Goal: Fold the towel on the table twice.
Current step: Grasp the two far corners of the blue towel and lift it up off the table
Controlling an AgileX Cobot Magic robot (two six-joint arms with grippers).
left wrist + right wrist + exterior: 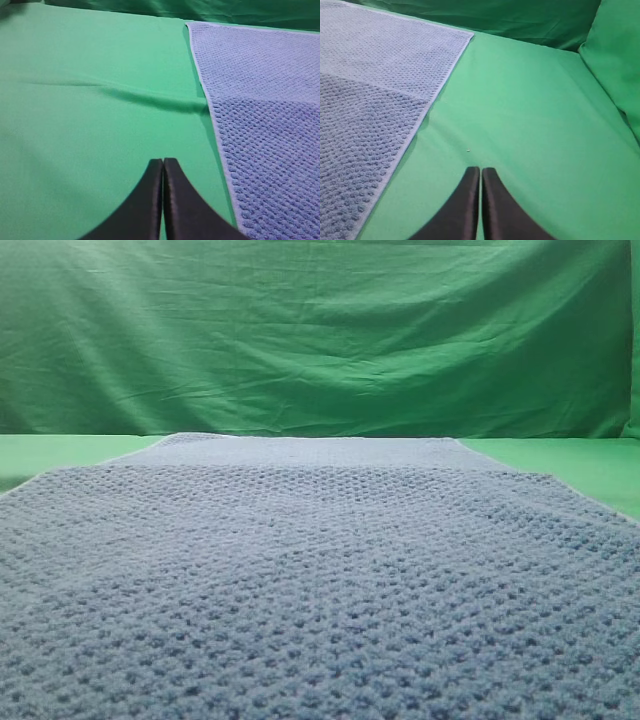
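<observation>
Plainly, the large blue-grey waffle-knit towel (320,580) lies on the smooth matte green table (60,452), filling most of the exterior high view. A darker near layer seems to overlie a paler far layer, so one fold may already be in place, though that is a judgement. The left gripper (163,162) hovers over bare green surface just beside the towel's left edge, its black jaws pressed together on nothing. The right gripper (481,171) hovers likewise off the towel's right edge, jaws pressed together and empty.

The risk from here, as I judge it, is a pinch that catches only the upper layer, or the green table covering with its shallow crease (150,100) near the left edge; either would drag the cloth askew. Uneven lifting by the two arms would skew the fold.

The towel's long axis appears to run from the robot towards the wrinkled green fabric backdrop (320,330), its far edge roughly parallel to it.
</observation>
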